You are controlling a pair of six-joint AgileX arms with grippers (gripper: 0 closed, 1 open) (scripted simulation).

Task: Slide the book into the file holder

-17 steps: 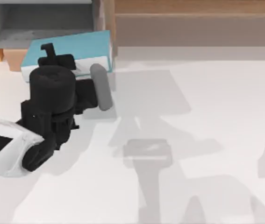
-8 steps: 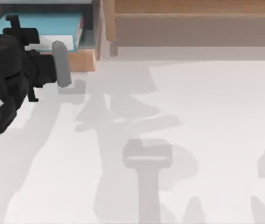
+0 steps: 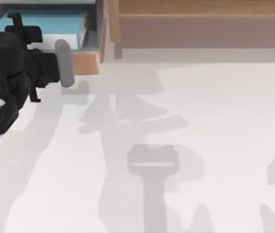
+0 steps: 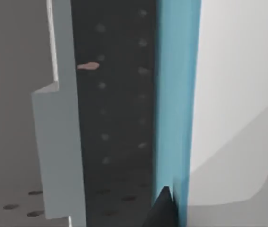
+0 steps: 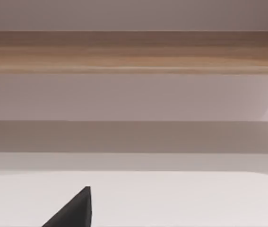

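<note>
No writing or brand can be read on anything here; the only markings are small red marks along the right edge of the book (image 3: 55, 23). That teal book lies inside the file holder (image 3: 100, 29), at the far left corner of the tabletop (image 3: 200, 121), with its white page edges facing the holder's light wooden front panel (image 3: 85, 62). A narrow gap of grey interior shows between the book's right edge and the holder's right wall.

The left tool (image 3: 24, 35) reaches over the front panel into the holder, above the book's near edge; I cannot tell how its fingers stand. In the left wrist view one dark fingertip (image 4: 164, 208) shows against the book's teal cover (image 4: 176, 94).

To the right of the holder, a long brown wooden shelf (image 3: 200, 19) runs along the far edge. The rest of the tabletop, from the middle to the right and near edges, lies open, crossed by grey shadows.
</note>
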